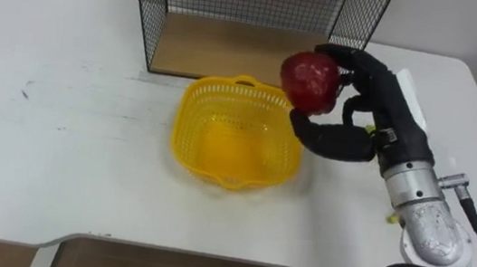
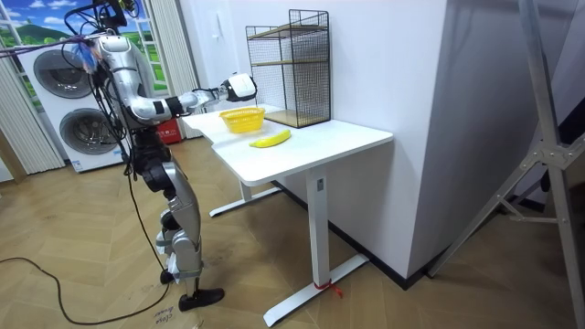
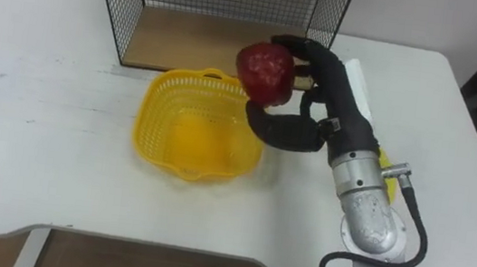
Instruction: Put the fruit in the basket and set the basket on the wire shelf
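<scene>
My right hand (image 1: 380,110) is shut on a red apple (image 1: 309,80), with the fingers over its top and the thumb curled below. It holds the apple in the air just above the right rim of the yellow plastic basket (image 1: 188,109). The basket stands on the white table (image 1: 54,147), right in front of the black wire shelf (image 1: 147,22) with its wooden floor (image 1: 221,49). In the room view a banana (image 2: 271,139) lies on the table near the basket (image 2: 242,119); in the eye views my right forearm covers nearly all of it.
The shelf's open front faces the basket. Bare tabletop stretches to the left of the basket and toward the front edge. In the room view I stand at the table's long front side, with washing machines (image 2: 55,100) behind me and a white wall beyond the table.
</scene>
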